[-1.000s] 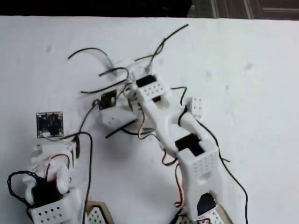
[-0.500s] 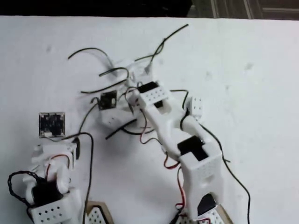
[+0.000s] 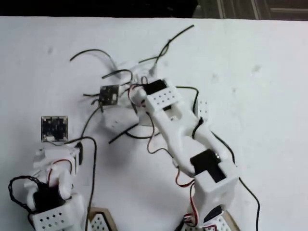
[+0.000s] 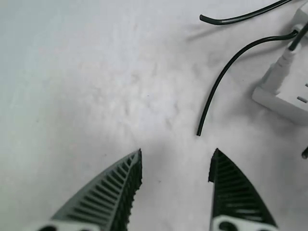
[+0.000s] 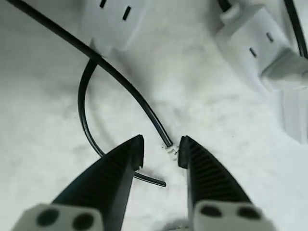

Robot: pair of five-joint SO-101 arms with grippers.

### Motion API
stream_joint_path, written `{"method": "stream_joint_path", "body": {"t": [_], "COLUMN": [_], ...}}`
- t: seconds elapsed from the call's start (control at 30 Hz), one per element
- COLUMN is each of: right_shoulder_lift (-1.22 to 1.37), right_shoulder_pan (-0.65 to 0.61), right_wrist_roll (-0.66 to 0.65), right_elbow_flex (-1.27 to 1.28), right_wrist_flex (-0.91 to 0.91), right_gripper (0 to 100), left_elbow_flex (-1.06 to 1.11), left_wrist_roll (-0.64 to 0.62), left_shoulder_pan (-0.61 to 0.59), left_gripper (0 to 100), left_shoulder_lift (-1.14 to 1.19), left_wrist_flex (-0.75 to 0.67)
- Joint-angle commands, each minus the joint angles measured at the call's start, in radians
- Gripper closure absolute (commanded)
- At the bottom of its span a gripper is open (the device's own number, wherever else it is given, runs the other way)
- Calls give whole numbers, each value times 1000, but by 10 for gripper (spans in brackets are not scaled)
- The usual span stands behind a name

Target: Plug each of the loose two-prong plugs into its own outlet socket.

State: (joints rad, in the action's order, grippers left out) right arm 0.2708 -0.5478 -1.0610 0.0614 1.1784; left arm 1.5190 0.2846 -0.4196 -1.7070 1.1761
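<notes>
Item: first outlet socket (image 5: 113, 17) and second outlet socket (image 5: 255, 45), both white, two slots each.
Location: both lay flat on the bench (image 3: 269, 72), apart from each other, just beyond the right gripper (image 5: 161, 144).
Orientation: slotted faces were up. The second's long axis slanted across the fingers' line, with its cord entering at the farther end.
Plugs: no prongs could be made out.
Right gripper: fingers stood slightly apart, empty, straddling the frayed end of a black cord (image 5: 125, 91).
Left gripper (image 4: 177, 154): fingers stood wide apart, empty, over bare bench, near a white corded fitting (image 4: 284, 91).
Risk: closing there would likely pinch only the cord, and pulling it could drag a socket askew or snag the tangle.
</notes>
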Motion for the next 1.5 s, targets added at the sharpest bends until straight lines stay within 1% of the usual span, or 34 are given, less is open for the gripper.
{"method": "stream_joint_path", "body": {"t": [0.0,0.13,0.27,0.33,0.4,0.43,0.47,0.53,0.7,0.87,1.0,1.17,1.33,1.47], "right_shoulder_lift": [36,124,173,185,189,183,179,145,-7,-180,-289,-366,-392,-394], "right_shoulder_pan": [-8,-5,-4,-8,-12,-12,-5,-1,10,24,25,18,16,13], "right_wrist_roll": [9,8,8,8,8,11,11,15,17,23,121,255,459,608], "right_elbow_flex": [-11,-11,-11,-11,-11,-8,-9,-8,-5,-5,-5,-3,-2,78], "right_wrist_flex": [4,-48,-58,-59,-76,-93,-96,-82,-8,102,188,289,366,369], "right_gripper": [844,844,845,882,971,991,971,986,981,981,981,981,981,981], "left_elbow_flex": [-5,-5,-5,-5,-5,-3,-3,-3,-3,5,5,5,5,5], "left_wrist_roll": [6,6,6,6,6,6,6,6,6,6,6,6,6,6], "left_shoulder_pan": [-2,-2,-2,-2,-2,-2,-2,-2,-2,-2,-2,-2,-2,-2], "left_gripper": [766,766,766,766,766,766,766,766,766,766,766,766,766,766], "left_shoulder_lift": [-7,-7,-7,-7,-7,-7,-7,-7,-7,-7,-7,-7,-7,-7], "left_wrist_flex": [-23,-23,-23,-23,-23,-23,-23,-23,-26,-40,-41,-41,-41,-41]}}
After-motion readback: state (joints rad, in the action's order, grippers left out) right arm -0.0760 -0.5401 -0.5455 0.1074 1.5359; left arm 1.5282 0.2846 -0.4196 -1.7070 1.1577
